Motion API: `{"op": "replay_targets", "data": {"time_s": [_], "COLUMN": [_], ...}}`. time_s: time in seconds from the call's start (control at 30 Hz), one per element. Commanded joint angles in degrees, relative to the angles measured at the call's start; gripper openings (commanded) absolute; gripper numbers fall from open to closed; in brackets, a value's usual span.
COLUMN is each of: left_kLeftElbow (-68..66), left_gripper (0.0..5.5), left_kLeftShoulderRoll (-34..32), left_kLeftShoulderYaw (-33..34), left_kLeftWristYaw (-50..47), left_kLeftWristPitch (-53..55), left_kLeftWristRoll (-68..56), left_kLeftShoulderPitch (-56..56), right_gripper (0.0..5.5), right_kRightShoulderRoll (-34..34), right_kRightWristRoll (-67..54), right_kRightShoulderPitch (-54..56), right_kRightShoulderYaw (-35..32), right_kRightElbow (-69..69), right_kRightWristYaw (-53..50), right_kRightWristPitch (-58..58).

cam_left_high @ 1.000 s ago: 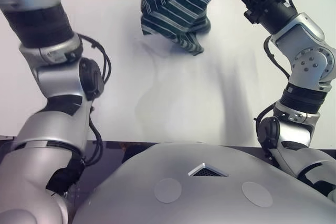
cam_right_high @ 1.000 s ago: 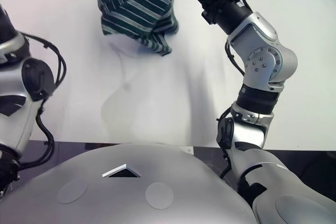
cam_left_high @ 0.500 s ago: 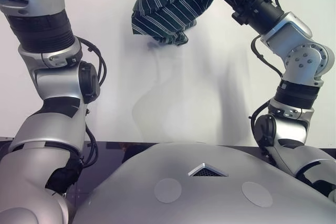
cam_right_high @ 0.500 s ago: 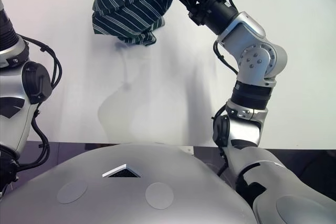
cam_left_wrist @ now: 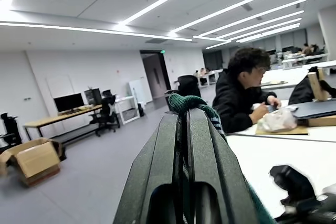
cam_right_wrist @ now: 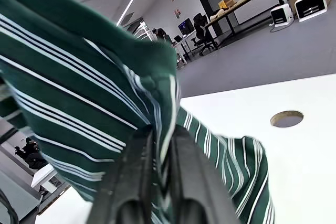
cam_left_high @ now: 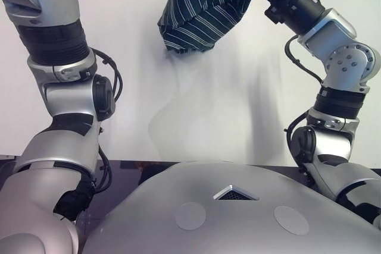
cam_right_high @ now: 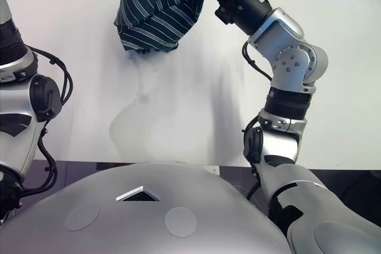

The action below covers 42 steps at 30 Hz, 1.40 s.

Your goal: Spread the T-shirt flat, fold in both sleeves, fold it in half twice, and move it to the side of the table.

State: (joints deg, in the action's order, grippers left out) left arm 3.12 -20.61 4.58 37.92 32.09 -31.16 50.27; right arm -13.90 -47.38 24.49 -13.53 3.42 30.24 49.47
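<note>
T-shirt (cam_left_high: 199,10), dark green with thin white stripes, hangs bunched over the far middle of the white table (cam_left_high: 208,117) in the head views. Its lowest fold is close to the surface, and the right arm (cam_left_high: 309,13) runs into it from the right side. In the left wrist view, the left gripper (cam_left_wrist: 186,113) has its jaws pressed together on a green fold. In the right wrist view, the right gripper (cam_right_wrist: 160,132) is clamped on striped cloth above the table.
</note>
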Motion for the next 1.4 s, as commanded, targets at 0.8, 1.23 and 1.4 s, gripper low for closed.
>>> {"op": "replay_targets", "data": {"time_s": [0.8, 1.23, 1.4], "left_kLeftElbow": [-80.1, -76.3, -17.4], "left_gripper": [0.0, 0.0, 0.0], "left_kLeftShoulderRoll": [-8.8, -18.4, -42.3], "left_kLeftShoulderYaw": [-7.9, 0.7, -13.0], "left_kLeftWristYaw": [-14.3, 34.9, 54.6], "left_kLeftWristPitch": [-41.4, -32.9, 3.0], "left_kLeftWristRoll": [40.0, 29.1, -5.9], "left_kLeftShoulderPitch": [43.3, 40.0, 6.1], "right_gripper": [0.02, 0.02, 0.02], "right_kRightShoulderRoll": [-13.1, -28.6, -57.7], "right_kRightWristRoll": [42.0, 47.5, 14.8], "right_kRightShoulderPitch": [64.4, 57.1, 23.8], "right_kRightShoulderYaw": [7.2, 16.2, 24.9], "right_kRightElbow": [-79.3, -64.8, -2.9], "right_kRightWristYaw": [-4.8, 48.4, 62.2], "right_kRightWristPitch": [-53.8, -56.5, -22.4]}}
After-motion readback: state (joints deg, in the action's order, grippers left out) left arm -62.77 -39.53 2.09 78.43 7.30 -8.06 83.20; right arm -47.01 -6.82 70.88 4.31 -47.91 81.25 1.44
